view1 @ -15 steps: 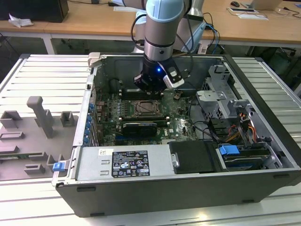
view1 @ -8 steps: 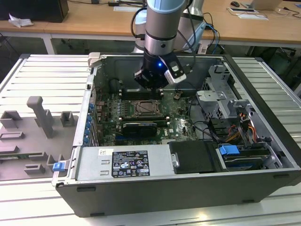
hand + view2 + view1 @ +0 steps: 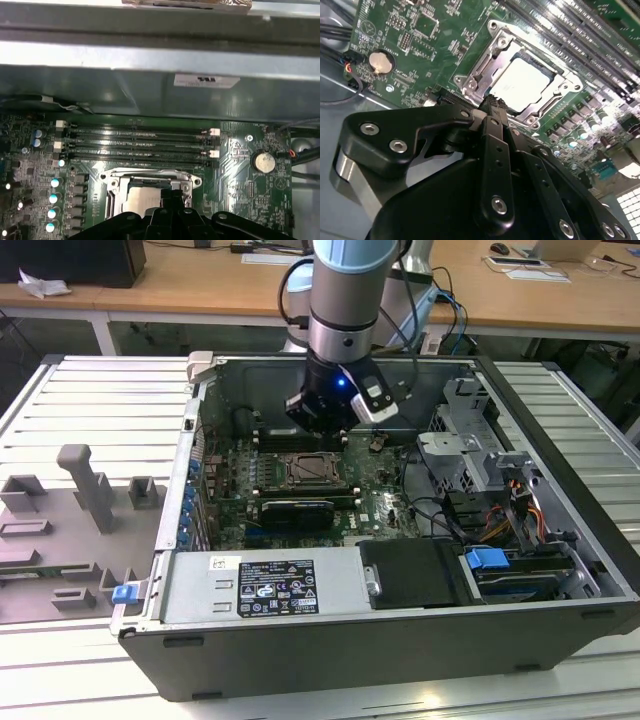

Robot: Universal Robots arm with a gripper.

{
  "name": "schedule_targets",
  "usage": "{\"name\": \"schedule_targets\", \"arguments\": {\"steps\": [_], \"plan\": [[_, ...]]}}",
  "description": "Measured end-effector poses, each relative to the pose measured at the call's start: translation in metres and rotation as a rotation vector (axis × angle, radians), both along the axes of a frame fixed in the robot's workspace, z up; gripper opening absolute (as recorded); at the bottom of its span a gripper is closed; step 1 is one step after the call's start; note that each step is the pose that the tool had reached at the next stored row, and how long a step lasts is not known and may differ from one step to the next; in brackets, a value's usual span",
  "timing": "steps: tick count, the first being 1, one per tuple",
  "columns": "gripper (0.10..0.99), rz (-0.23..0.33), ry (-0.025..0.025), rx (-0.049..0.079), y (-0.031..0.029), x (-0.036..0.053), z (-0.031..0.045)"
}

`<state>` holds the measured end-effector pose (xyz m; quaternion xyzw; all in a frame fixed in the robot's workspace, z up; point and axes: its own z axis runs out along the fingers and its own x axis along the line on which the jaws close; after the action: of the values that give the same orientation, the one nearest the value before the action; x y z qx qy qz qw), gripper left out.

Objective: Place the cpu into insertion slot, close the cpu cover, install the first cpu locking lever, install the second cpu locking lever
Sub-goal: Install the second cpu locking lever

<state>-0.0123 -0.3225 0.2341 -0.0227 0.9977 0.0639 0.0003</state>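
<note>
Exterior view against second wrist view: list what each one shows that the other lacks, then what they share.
Exterior view alone: the whole open computer case on a slatted metal table, the arm reaching down into it, a grey parts fixture at that view's left, and wooden desks behind.

Second wrist view alone: the cpu lying in the insertion slot, the cpu cover framing it, and a round coin battery.

Both: the gripper above the socket, the green motherboard, and the memory slots.
</note>
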Motion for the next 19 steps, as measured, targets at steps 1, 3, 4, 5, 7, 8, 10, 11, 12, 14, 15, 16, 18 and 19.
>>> {"name": "schedule_targets", "arguments": {"steps": [1, 3, 4, 5, 7, 8, 10, 11, 12, 14, 15, 16, 18, 19], "plan": [[0.106, 0.000, 0.0000, 0.000, -0.0013, 0.0000, 0.0000], [0.106, 0.000, 0.0000, 0.000, -0.0051, 0.0000, -0.0001], [0.106, 0.000, 0.0000, 0.000, -0.0069, 0.0000, -0.0001], [0.106, 0.000, 0.0000, 0.000, -0.0105, 0.0000, -0.0002], [0.106, 0.000, 0.0001, 0.000, -0.0140, 0.0000, -0.0002], [0.106, 0.000, 0.0001, 0.000, -0.0164, 0.0000, -0.0003], [0.106, 0.000, 0.0000, 0.000, -0.0197, 0.0000, -0.0003], [0.106, 0.000, 0.0001, 0.000, -0.0221, 0.0000, -0.0003], [0.106, 0.000, 0.0000, 0.000, -0.0247, 0.0000, -0.0004], [0.106, 0.000, 0.0000, 0.000, -0.0280, 0.0000, -0.0003], [0.106, 0.000, 0.0000, 0.000, -0.0295, 0.0000, -0.0004], [0.106, 0.000, 0.0000, 0.000, -0.0311, 0.0000, -0.0004], [0.106, 0.000, 0.0000, 0.000, -0.0340, 0.0000, -0.0003], [0.106, 0.000, 0.0000, 0.000, -0.0363, 0.0000, -0.0003]]}}
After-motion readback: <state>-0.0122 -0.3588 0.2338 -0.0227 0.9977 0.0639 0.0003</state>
